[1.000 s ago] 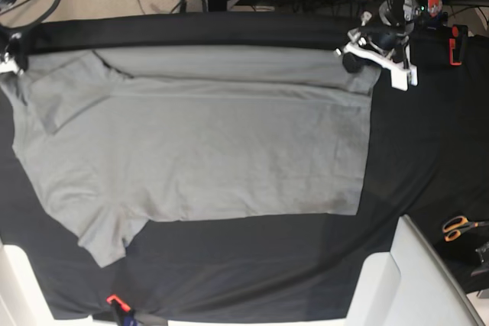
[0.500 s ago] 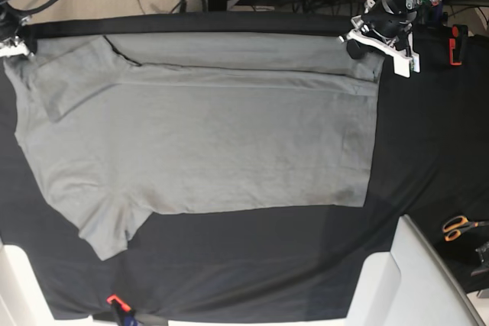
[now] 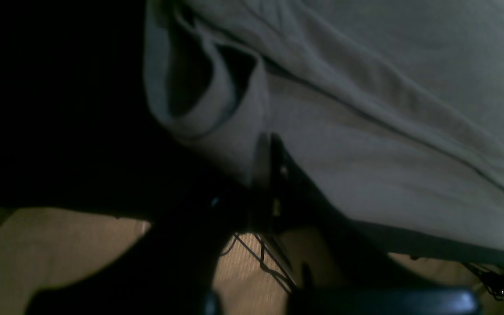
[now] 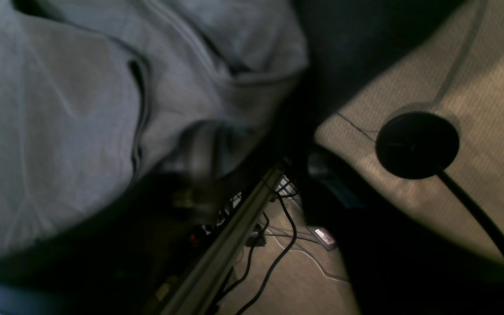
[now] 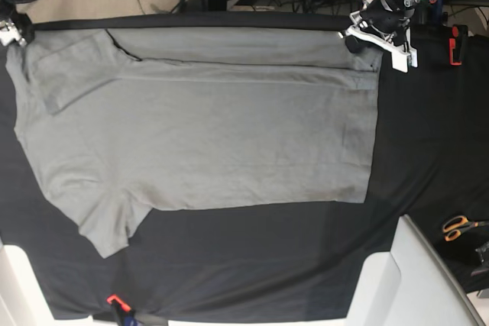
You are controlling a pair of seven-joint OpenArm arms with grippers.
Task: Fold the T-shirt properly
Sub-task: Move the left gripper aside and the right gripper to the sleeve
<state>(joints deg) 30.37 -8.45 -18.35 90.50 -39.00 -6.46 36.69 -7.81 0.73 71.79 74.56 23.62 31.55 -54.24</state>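
Left gripper [image 5: 359, 38] clamps one far corner and right gripper [image 5: 11, 33] opens at the other far corner of the T-shirt [image 5: 206, 131], whose long axis spans between them across the bench [image 5: 428, 150].

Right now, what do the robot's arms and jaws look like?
The left gripper has white angular plastic jaws on a black arm with black cables, small lit dots and a red patch. The right gripper shows only white jaws and looping black cable at the picture's edge.
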